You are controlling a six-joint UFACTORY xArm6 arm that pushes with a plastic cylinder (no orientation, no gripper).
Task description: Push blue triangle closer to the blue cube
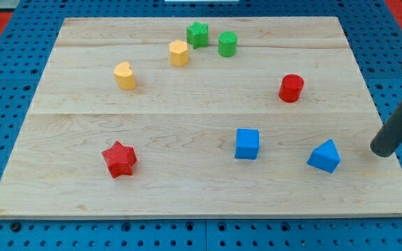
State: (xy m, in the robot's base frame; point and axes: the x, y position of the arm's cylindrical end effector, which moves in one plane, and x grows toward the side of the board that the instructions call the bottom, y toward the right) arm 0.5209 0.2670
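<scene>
The blue triangle lies on the wooden board at the lower right. The blue cube sits to its left, about a hundred pixels away. My tip is at the end of the dark rod that comes in from the view's right edge. It rests near the board's right edge, to the right of the blue triangle with a clear gap between them.
A red cylinder stands above the blue blocks. A red star is at the lower left. A yellow heart, a yellow hexagon, a green star and a green cylinder sit toward the top.
</scene>
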